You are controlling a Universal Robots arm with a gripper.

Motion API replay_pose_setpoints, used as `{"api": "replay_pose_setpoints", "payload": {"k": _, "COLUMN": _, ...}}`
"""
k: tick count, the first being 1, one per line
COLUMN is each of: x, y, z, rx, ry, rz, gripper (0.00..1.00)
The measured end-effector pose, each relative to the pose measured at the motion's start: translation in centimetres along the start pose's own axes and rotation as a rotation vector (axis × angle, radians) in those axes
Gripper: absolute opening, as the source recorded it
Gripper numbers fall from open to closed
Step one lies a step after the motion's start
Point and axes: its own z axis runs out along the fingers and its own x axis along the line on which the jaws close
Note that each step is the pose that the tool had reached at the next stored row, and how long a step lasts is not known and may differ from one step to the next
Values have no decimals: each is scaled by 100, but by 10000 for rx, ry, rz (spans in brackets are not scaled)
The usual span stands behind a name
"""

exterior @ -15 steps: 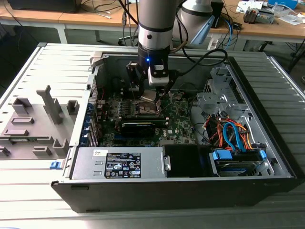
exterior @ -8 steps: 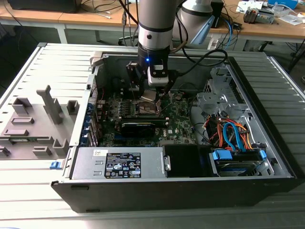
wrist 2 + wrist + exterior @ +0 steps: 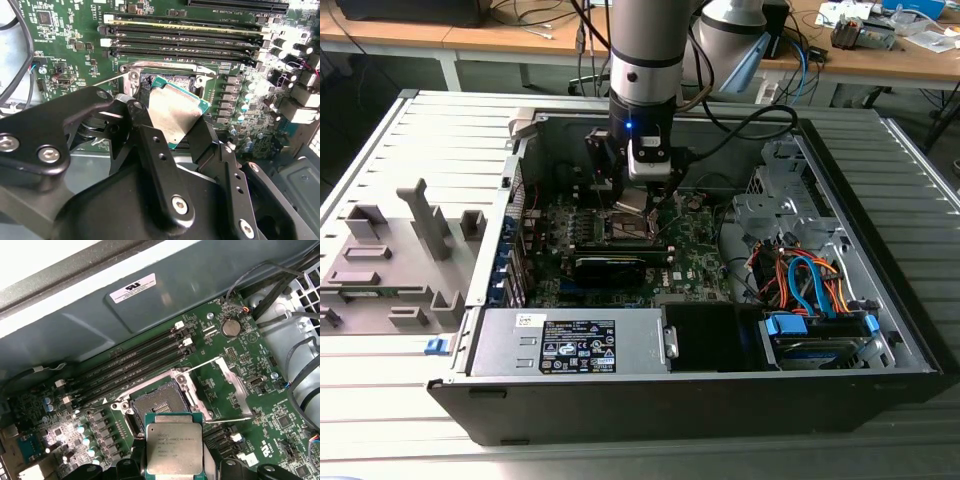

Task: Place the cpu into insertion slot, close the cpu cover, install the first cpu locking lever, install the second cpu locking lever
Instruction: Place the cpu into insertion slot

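My gripper (image 3: 172,119) is shut on the cpu (image 3: 175,110), a flat square chip with a dull silver top, pinched at two opposite edges by the black fingers (image 3: 150,145). In the first wrist view the cpu (image 3: 174,447) hangs just above and slightly off the insertion slot (image 3: 157,405), whose dark centre lies bare. The cpu cover (image 3: 231,382) is swung open beside the slot, and a thin wire lever (image 3: 227,420) stands free next to it. In the exterior view the gripper (image 3: 635,195) hovers over the slot (image 3: 620,228) inside the open computer case.
Long black memory slots (image 3: 135,365) run beside the socket. A black expansion card (image 3: 610,265), the power supply (image 3: 570,345), a bundle of orange and blue cables (image 3: 810,280) and the case walls (image 3: 520,180) surround the green motherboard. A grey fixture tray (image 3: 390,260) lies at the exterior view's left.
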Motion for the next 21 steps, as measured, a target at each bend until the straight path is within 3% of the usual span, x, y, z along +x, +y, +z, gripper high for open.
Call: {"api": "replay_pose_setpoints", "payload": {"k": 21, "x": 0, "y": 0, "z": 5, "rx": -8, "ry": -8, "rz": 599, "gripper": 54}}
